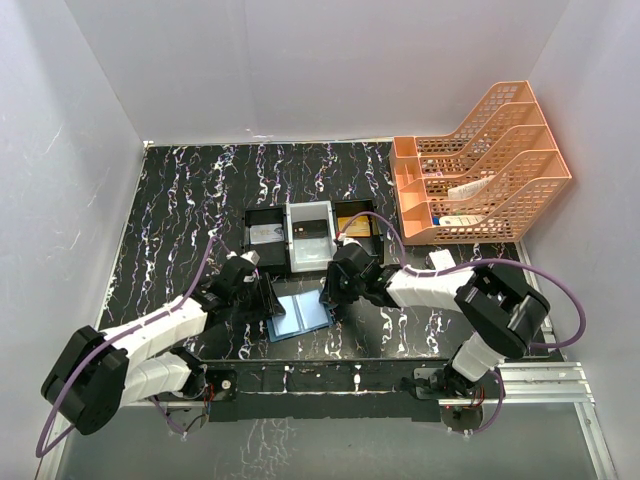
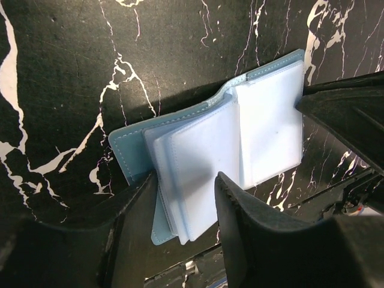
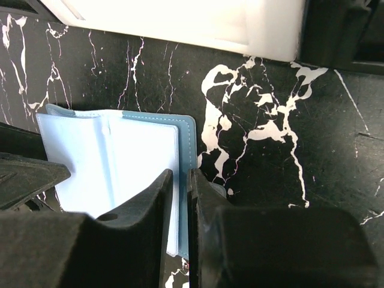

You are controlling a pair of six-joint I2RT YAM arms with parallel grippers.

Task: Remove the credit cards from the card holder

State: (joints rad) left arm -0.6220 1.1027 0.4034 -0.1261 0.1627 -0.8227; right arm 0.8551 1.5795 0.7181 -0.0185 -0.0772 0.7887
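The blue card holder [image 1: 300,316] lies open on the black marbled table between my two grippers, its pale pockets [image 2: 264,120] facing up. No card shows in those pockets. My left gripper [image 2: 186,183] is open, its fingers straddling the holder's left leaves. My right gripper [image 3: 181,177] is shut to a thin slit over the right edge of the card holder [image 3: 120,156]. Credit cards lie in the tray: a gold-tan one [image 1: 355,226] on the right, a silver-grey one [image 1: 265,236] on the left and one more [image 1: 311,238] in the middle.
The black-and-white three-compartment tray [image 1: 291,262] stands just behind the holder, and its white wall [image 3: 180,24] is close to my right gripper. An orange tiered file rack [image 1: 480,170] fills the back right. White walls enclose the table.
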